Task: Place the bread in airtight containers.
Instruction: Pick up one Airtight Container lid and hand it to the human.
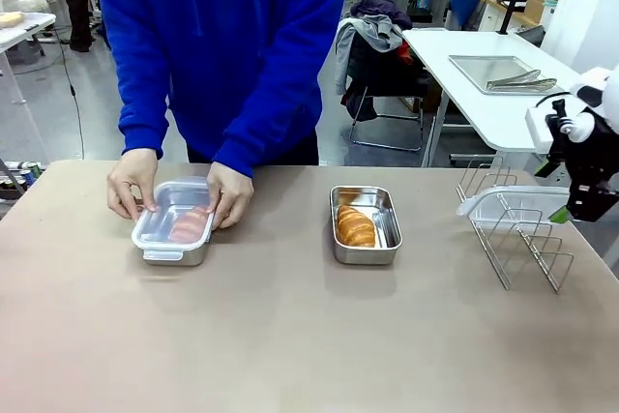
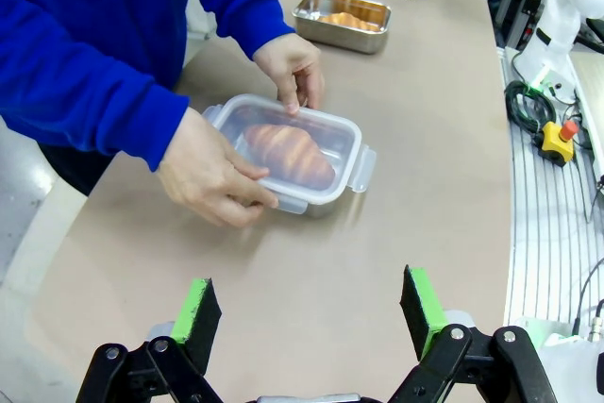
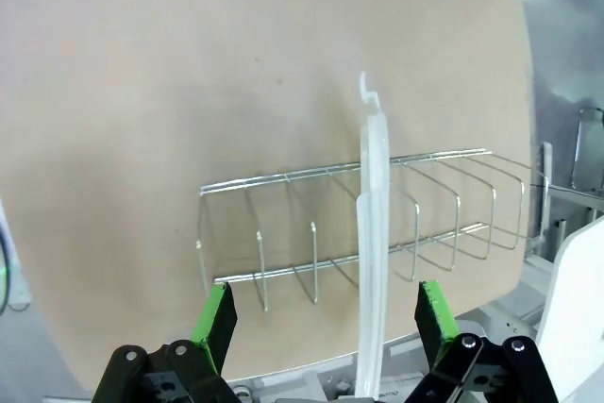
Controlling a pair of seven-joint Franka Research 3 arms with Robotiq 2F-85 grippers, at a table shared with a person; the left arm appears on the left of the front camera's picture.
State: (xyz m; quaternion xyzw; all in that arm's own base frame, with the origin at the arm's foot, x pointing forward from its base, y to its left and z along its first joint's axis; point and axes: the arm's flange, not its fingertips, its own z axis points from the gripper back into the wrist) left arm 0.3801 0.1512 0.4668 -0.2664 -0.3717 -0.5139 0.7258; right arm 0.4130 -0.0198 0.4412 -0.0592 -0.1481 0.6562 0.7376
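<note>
Right gripper hangs at the far right edge of the front view, above the wire rack, where a clear lid stands on edge among the wires. In that view a person in a blue top stands across the table, both hands pressing a clear lid onto the left steel tin, one hand at its far corner and the other hand at its right side; a croissant shows through the plastic. The second tin sits open near the middle of the table, well apart from the first, with a golden croissant lying inside. From the left wrist, the left gripper hovers over bare tabletop with its green pads wide apart and nothing between them; beyond it the person's hands hold the lidded tin, its croissant visible under the lid, and the open tin lies farther off. From the right wrist, the right gripper has its jaws spread, the upright lid rising between the pads without touching either, slotted in the rack.
</note>
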